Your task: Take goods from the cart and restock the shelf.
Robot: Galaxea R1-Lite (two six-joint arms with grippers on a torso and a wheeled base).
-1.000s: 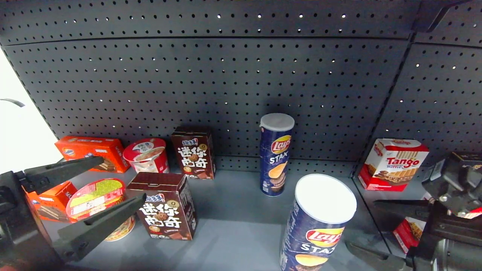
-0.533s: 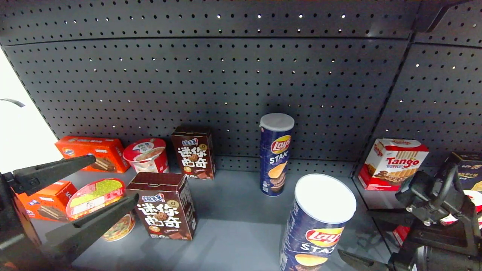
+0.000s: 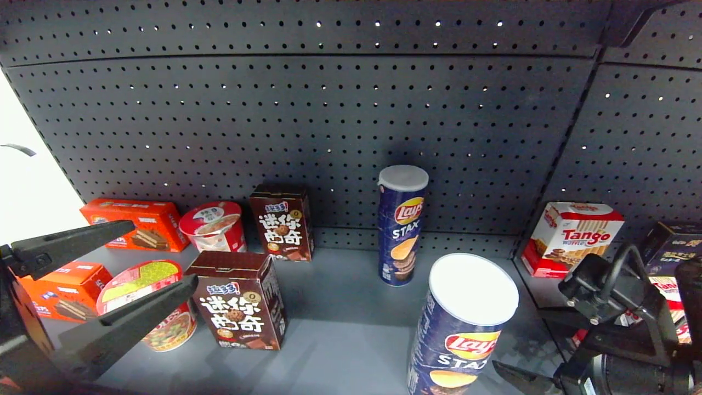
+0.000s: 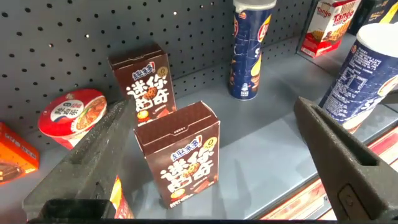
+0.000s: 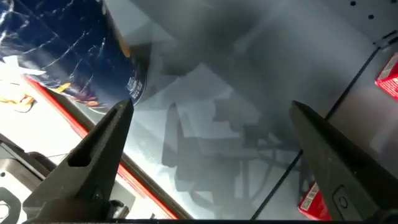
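Note:
Two blue chips cans stand on the grey shelf: one near the front, one by the back panel. My left gripper hangs open at the shelf's front left, over a noodle bowl and beside a brown cookie box. In the left wrist view this box lies below the open left gripper, which holds nothing. My right gripper is low at the front right, just right of the front can. It stands open and empty over bare shelf, the can beside one finger.
A second brown box, a red noodle cup and two orange boxes fill the left. A wafer box and a dark box sit in the right bay. Perforated back panel; red front rail.
My left gripper has shifted left and slightly up, uncovering more of the noodle bowl. The right arm has sunk and shifted left, uncovering the dark box. The goods have not moved.

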